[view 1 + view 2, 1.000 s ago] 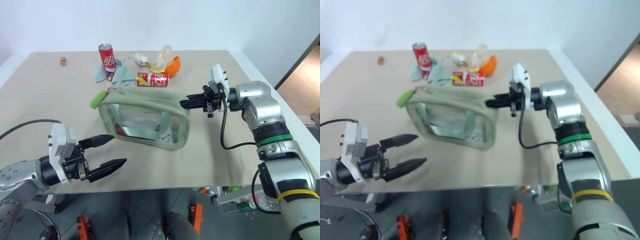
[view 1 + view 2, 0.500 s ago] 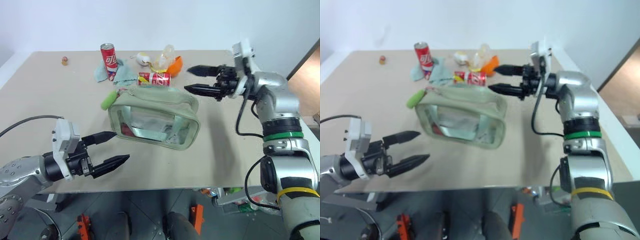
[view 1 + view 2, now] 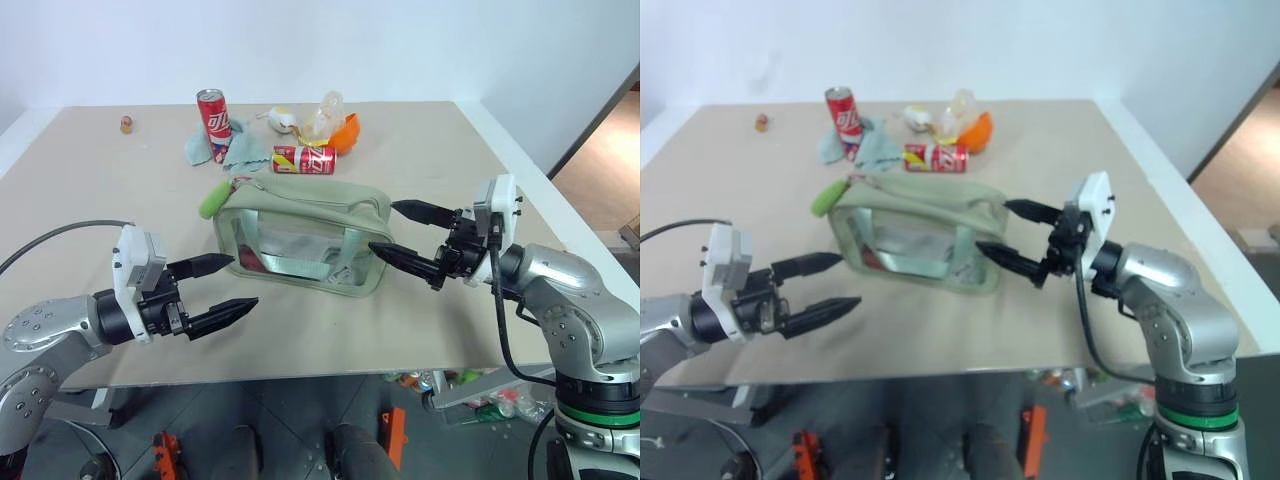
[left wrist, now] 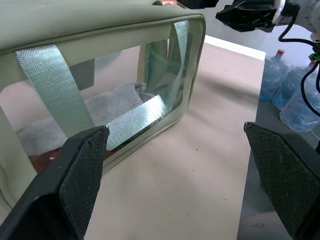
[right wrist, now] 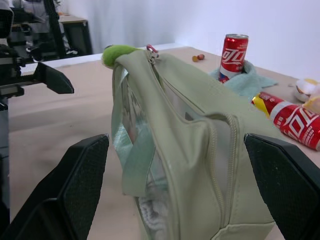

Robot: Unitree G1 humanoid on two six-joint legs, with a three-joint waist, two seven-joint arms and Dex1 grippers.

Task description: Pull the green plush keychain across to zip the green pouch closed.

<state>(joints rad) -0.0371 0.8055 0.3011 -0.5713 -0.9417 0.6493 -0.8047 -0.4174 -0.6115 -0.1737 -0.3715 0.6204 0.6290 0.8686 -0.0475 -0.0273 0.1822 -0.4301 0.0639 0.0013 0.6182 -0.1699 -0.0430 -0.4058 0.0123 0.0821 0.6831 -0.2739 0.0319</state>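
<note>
The green pouch stands on the table's middle, with its clear side panel and webbing strap facing me. The lime green plush keychain hangs at its top left corner, on the zipper's end. My right gripper is open and level at the pouch's right end, one finger farther from me and one nearer, holding nothing. Also open and empty, my left gripper hovers just in front of the pouch's lower left corner, pointing at it.
Behind the pouch are an upright red can, a lying red can, a pale teal cloth and an orange object. The table's right edge runs close beside my right arm. Water bottles stand on the floor beyond.
My right gripper let go of the pouch's right end, opened, swung up and away, then came back toward me, level with that end. The pouch slid slightly right. The left gripper barely moved.
</note>
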